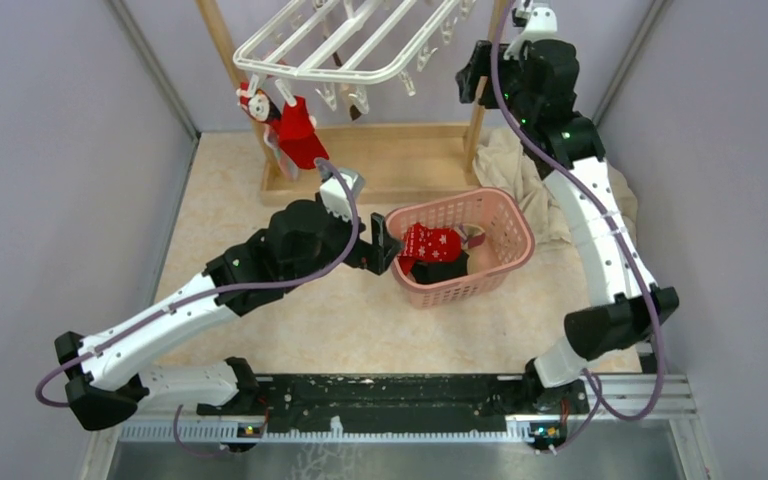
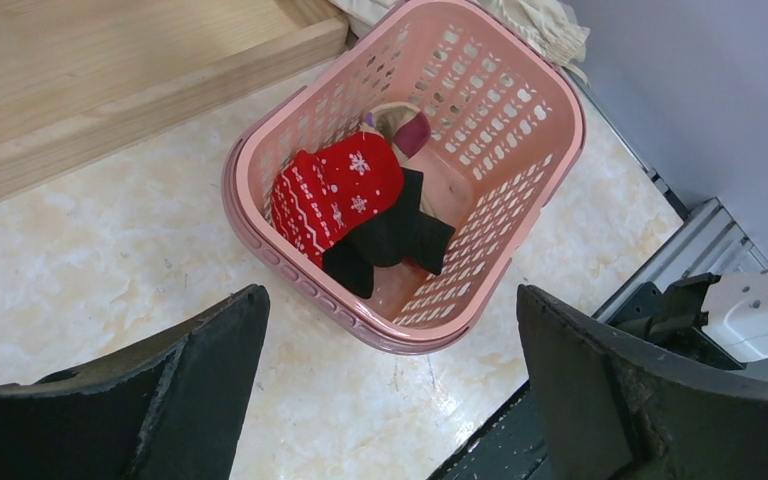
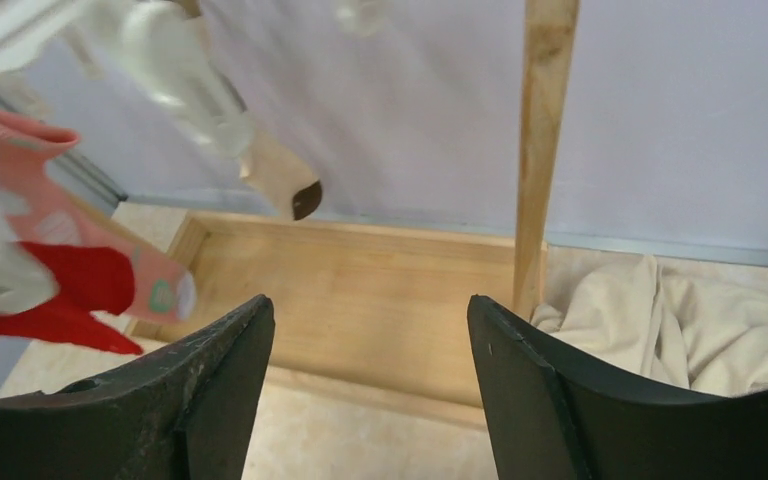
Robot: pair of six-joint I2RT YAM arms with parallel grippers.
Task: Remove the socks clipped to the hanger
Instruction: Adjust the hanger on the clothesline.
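Note:
The white hanger [image 1: 340, 45] hangs at the back with clips dangling from it. A red sock [image 1: 300, 135] and a pink sock [image 3: 50, 215] are clipped at its left end. A beige sock with a brown toe [image 3: 280, 180] hangs from another clip. My right gripper [image 3: 370, 300] is open and empty, raised beside the hanger's right end [image 1: 472, 72]. My left gripper [image 2: 390, 295] is wide open and empty, just left of the pink basket [image 1: 385, 245]. In the basket lie a red sock with white pattern [image 2: 335, 190], a black sock [image 2: 390, 235] and a maroon-and-beige sock [image 2: 405, 125].
The pink lattice basket [image 1: 520, 225] stands mid-table. A wooden frame with two posts [image 3: 545, 150] and a flat base [image 1: 400, 165] carries the hanger. A beige cloth [image 1: 505, 165] lies crumpled at the back right. Grey walls close in both sides.

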